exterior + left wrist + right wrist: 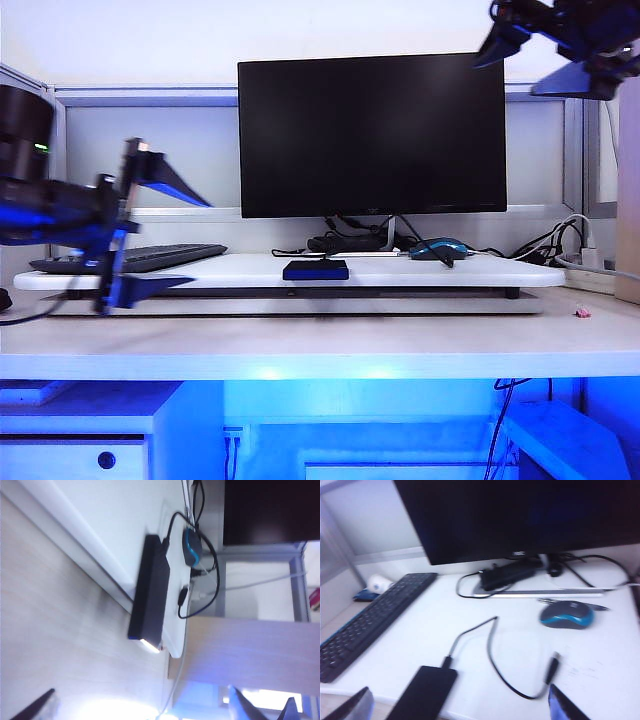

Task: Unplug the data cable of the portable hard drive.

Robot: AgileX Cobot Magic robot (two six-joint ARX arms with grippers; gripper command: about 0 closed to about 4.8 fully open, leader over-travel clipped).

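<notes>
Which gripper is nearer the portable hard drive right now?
Left. The left gripper hangs low beside the keyboard, left of the portable hard drive; the right gripper is high by the monitor's corner.

I see the portable hard drive (315,270) as dark blue-black on a white board (250,270), its data cable (492,652) thin and black. The mouse (566,615) is dark grey with a bright blue band. Keyboard (367,625) and monitor (372,135) are black; the desk (300,340) is pale wood-grain.

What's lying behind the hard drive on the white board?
Behind the hard drive, its black data cable loops across the white board, then mouse and monitor. Nothing hides them.
</notes>
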